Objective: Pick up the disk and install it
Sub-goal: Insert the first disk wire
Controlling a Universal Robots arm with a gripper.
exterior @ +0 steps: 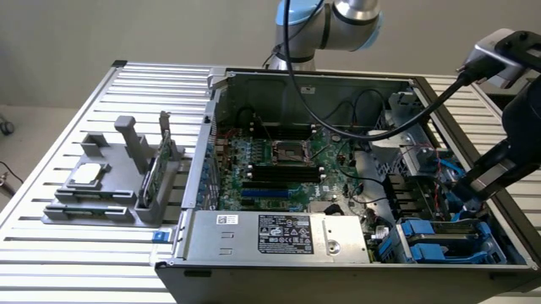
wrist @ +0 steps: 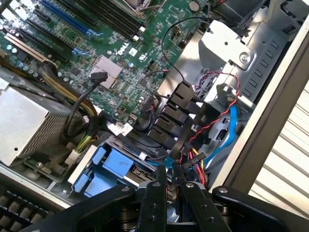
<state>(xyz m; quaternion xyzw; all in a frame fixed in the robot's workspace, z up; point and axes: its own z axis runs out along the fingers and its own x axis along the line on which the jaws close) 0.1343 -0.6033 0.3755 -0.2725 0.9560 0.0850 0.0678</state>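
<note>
The disk (exterior: 441,235), silver-grey with a blue carrier frame, sits low in the drive bay at the front corner of the open computer case (exterior: 296,75), on the exterior view's right. My gripper (exterior: 470,208) reaches down into that bay from the right and meets the disk's upper edge. In the wrist view the two dark fingers (wrist: 157,191) stand close together, pinched on the disk's edge. The disk's blue frame (wrist: 112,165) and grey body run away from the fingertips. My gripper (wrist: 169,175) is shut on it.
Red, black and blue cables (wrist: 227,108) and a row of black connectors (wrist: 169,121) crowd the bay beside the fingers. The power supply (exterior: 283,234) lies along the case front and the motherboard (exterior: 279,164) behind it. A grey fixture (exterior: 106,196) holds a chip and a card at the left.
</note>
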